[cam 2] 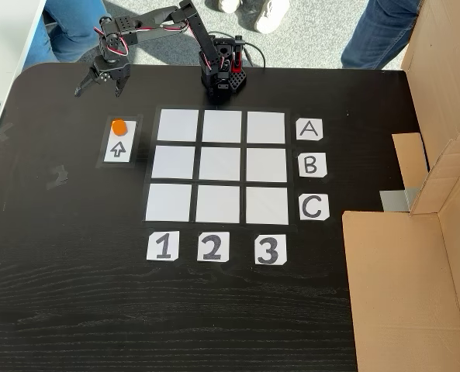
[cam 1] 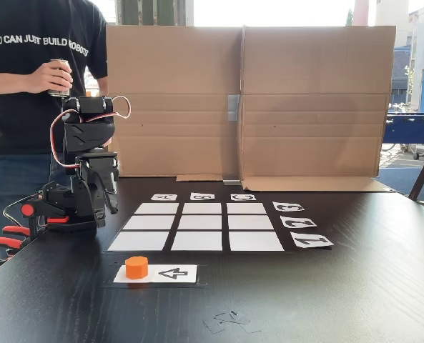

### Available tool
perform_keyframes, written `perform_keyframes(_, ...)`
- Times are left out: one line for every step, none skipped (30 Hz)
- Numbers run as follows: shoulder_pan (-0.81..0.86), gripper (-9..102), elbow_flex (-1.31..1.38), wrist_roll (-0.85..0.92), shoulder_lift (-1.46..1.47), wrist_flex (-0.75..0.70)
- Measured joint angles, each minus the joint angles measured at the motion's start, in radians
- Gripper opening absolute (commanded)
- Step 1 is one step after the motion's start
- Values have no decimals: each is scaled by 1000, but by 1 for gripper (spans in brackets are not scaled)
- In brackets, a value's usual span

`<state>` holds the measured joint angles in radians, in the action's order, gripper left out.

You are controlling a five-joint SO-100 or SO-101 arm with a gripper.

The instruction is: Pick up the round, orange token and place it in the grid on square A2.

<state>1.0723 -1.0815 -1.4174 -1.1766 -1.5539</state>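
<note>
We saw the small round orange plastic token (cam 2: 119, 126) on the white arrow card (cam 2: 119, 150), black gripper (cam 2: 99, 87) at its 11 o'clock, jaws apart, white paper grid (cam 2: 220, 167) bare on the black worktop (cam 2: 74, 294).

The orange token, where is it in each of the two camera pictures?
A fixed view: the orange token sits low and left of centre, in front of the grid.
A fixed view: the token is upper left, left of the grid.
Shared landmark: it rests on the arrow card.
</note>
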Motion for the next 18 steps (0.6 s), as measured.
perform_keyframes(-5,52,5,0,18,0)
perform_keyframes(-6,53,9,0,32,0)
perform_keyframes(-8,53,9,0,38,0)
perform_keyframes(-9,53,18,0,54,0)
perform_keyframes(-14,53,26,0,69,0)
perform_keyframes(-17,53,26,0,78,0)
perform_keyframes(-17,53,29,0,91,0)
perform_keyframes(-20,53,35,0,106,0)
perform_keyframes(-25,53,35,2,114,0)
perform_keyframes(-28,53,35,9,126,0)
perform_keyframes(-32,53,38,15,135,0)
perform_keyframes(-37,53,40,20,143,0)
perform_keyframes(-41,53,40,26,150,0)
perform_keyframes(-44,53,40,34,156,0)
perform_keyframes(-49,53,40,43,164,0)
perform_keyframes(-54,53,40,51,173,0)
perform_keyframes(-58,53,40,60,179,0)
perform_keyframes(-60,53,40,75,184,0)
